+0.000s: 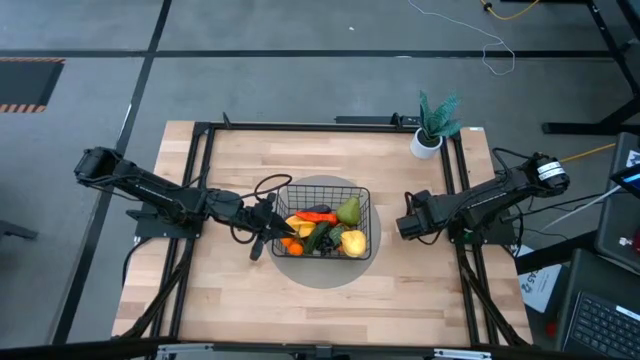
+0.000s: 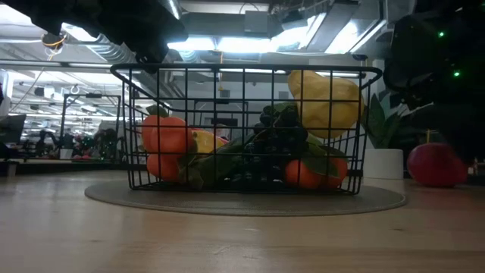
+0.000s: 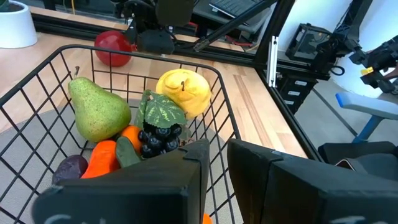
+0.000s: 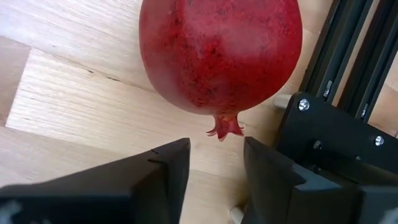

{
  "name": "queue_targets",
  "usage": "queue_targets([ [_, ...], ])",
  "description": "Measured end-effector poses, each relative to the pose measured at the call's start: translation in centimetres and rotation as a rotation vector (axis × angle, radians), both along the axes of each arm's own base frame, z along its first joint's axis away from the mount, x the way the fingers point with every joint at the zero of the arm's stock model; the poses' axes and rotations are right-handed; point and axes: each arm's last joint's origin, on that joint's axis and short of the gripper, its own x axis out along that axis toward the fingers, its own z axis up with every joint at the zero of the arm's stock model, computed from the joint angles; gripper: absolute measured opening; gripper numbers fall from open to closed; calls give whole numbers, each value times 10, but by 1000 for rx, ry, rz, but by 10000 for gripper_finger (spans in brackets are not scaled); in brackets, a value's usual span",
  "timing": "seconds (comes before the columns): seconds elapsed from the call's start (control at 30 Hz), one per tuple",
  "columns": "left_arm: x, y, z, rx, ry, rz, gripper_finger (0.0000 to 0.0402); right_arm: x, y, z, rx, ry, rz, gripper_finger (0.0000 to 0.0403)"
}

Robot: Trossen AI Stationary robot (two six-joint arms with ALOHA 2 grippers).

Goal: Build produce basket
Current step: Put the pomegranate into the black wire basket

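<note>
Nearby: wire-mesh basket (image 1: 328,222), speckled red round fruit (image 4: 221,56).

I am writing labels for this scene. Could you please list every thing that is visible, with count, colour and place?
basket: one, black wire, table centre, on the mat
mat: one, grey, round, under the basket
pear: one, green, in the basket
yellow fruit: one, in the basket beside the pear
grapes: one dark bunch with a green leaf, in the basket
orange pieces: several, in the basket
red fruit: one, on the table outside the basket, in front of the right claw
potted plant: one, teal in a white pot, far right corner of the table
left claw: at the basket's left edge
right claw: open, right of the basket
</note>
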Motion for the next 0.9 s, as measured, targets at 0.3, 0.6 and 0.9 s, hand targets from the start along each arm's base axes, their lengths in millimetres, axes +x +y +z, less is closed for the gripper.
queue_targets([
  [0.3,0,0,0,0,0,0,46,0,-4,0,-50,-9,-2,204],
  [0.6,0,0,0,0,0,0,46,1,-5,-1,1,4,20,208],
  [0.9,0,0,0,0,0,0,46,3,-9,-2,2,-4,6,208],
])
